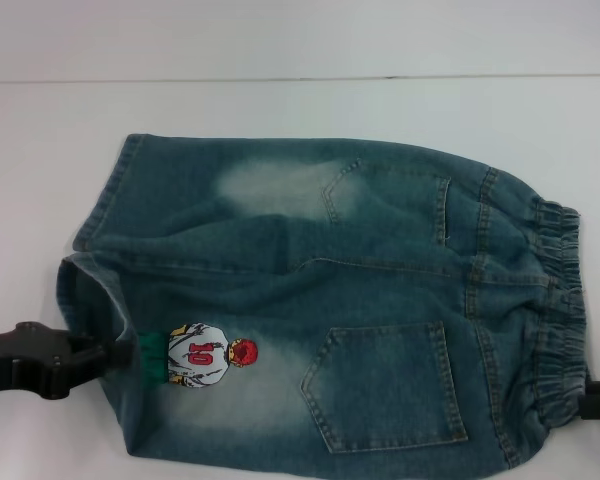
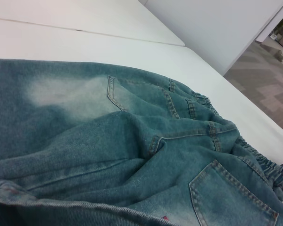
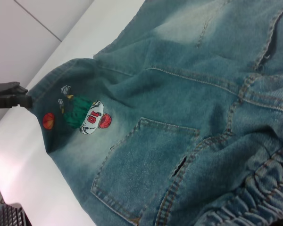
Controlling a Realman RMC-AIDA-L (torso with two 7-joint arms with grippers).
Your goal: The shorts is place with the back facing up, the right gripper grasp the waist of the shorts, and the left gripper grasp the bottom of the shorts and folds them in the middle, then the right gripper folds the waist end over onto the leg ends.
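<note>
The shorts [image 1: 360, 300] lie back side up on the white table [image 1: 280, 100], the cartoon player patch [image 1: 205, 355] numbered 10 as the fixed mark; the waist of the shorts [image 1: 555, 300], gathered and ruffled, lies at the far end from the patch, beyond the two back pockets; the bottom of the shorts [image 1: 95, 285] sits just beside the patch, its near leg hem lifted and curled off the table; the left gripper [image 1: 105, 355] is clamped on that hem right next to the patch; the right gripper [image 1: 592, 400] touches the waistband's near corner, well apart from the patch, though whether its fingers are spread or pinching cannot be told; a small orange ball patch [image 3: 48, 120] shows just beside the player.
</note>
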